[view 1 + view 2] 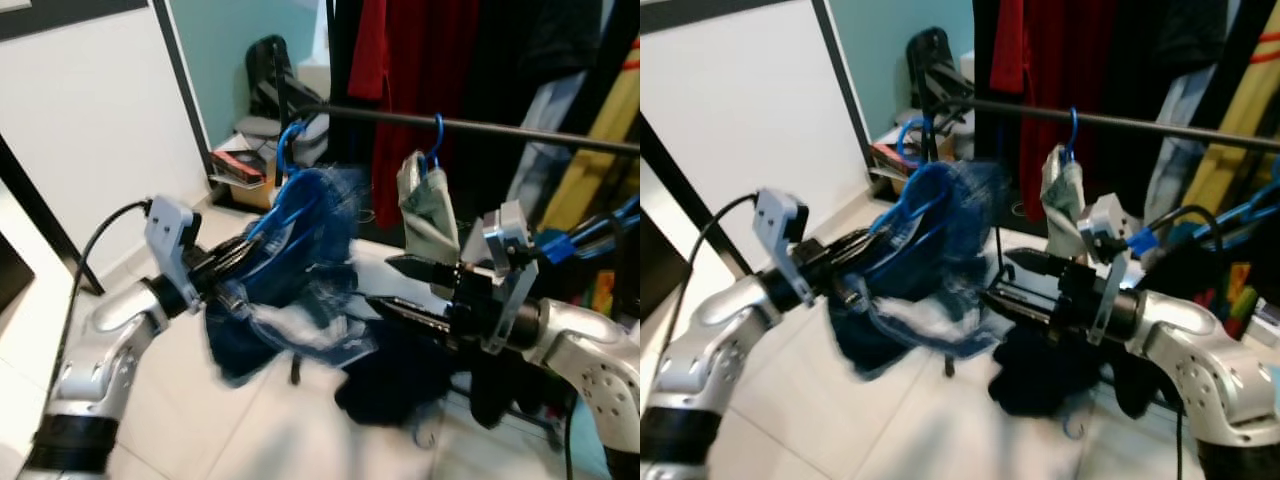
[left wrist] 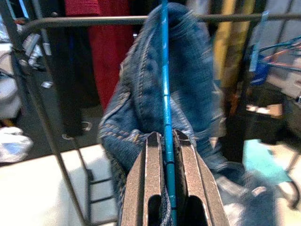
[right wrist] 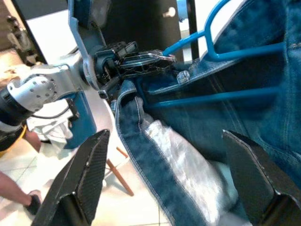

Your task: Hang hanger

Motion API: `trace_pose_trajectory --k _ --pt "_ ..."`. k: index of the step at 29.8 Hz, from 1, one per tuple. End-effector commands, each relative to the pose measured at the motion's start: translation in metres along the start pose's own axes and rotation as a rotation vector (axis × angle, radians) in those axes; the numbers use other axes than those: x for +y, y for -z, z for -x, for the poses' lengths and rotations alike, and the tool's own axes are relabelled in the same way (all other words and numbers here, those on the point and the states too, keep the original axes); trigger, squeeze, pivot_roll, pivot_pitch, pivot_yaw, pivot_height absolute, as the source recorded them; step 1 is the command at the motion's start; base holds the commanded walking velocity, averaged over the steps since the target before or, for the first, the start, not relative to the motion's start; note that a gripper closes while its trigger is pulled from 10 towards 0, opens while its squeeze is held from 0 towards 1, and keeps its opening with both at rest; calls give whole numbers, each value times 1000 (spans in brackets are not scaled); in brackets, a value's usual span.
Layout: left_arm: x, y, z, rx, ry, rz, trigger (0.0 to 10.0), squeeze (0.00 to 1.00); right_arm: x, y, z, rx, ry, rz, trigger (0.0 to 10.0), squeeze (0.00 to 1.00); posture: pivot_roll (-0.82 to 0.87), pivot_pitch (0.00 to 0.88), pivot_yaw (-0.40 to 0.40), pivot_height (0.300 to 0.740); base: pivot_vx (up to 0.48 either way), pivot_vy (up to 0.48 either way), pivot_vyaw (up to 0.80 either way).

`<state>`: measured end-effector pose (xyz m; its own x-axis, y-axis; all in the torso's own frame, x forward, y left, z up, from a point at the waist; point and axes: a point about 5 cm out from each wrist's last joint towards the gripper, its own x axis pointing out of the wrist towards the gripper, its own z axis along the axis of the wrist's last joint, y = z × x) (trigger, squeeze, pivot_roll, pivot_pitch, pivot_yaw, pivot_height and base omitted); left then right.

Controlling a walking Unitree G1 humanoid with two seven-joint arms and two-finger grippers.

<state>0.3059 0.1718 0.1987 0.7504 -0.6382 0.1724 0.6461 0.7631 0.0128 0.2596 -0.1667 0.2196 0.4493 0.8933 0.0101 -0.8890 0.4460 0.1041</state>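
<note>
My left gripper [image 1: 235,262] is shut on a blue wire hanger [image 1: 285,205] with blue jeans [image 1: 300,290] draped over it. The hanger's hook [image 1: 290,140] points up, just below the left end of the black clothes rail [image 1: 480,128]. In the left wrist view the hanger wire [image 2: 165,94] runs between the fingertips [image 2: 155,141], with the jeans [image 2: 197,84] beyond and the rail [image 2: 94,20] above. My right gripper [image 1: 385,283] is open, level with the jeans on their right side. The right wrist view faces the jeans [image 3: 197,141] and the left gripper [image 3: 155,59].
A second blue hanger with a grey-green garment [image 1: 428,205] hangs on the rail to the right. Red [image 1: 420,60], black and yellow [image 1: 600,140] clothes hang behind. The rack's post [image 1: 278,100] stands at the left end. A white panel [image 1: 90,130] is at left. A person's foot [image 3: 28,202] is nearby.
</note>
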Motion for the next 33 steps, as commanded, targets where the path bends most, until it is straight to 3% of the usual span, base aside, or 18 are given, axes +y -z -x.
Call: trace_pose_trajectory --k 1,9,16,18,33 --pt "1 -11 0 -48 -6 0 10000 0 1 -4 -4 -23 1 7 10000 0 -158 0 63 740 -300 0 0" --pt "-5 -11 -7 -76 -12 17 10000 0 -6 -6 -10 -54 68 14 10000 0 -161 0 65 740 -75 0 0" --pt "-20 -15 -17 -124 11 57 10000 0 -19 -18 -14 -134 197 33 10000 0 -161 0 66 740 0 0 0" --pt "-29 -19 -21 -149 35 81 10000 0 -33 -27 -12 -172 338 71 10000 0 -160 0 66 740 0 0 0" --pt "-40 -29 -24 -188 79 101 10000 0 -57 -21 -13 -111 555 107 10000 0 -157 0 61 740 0 0 0"
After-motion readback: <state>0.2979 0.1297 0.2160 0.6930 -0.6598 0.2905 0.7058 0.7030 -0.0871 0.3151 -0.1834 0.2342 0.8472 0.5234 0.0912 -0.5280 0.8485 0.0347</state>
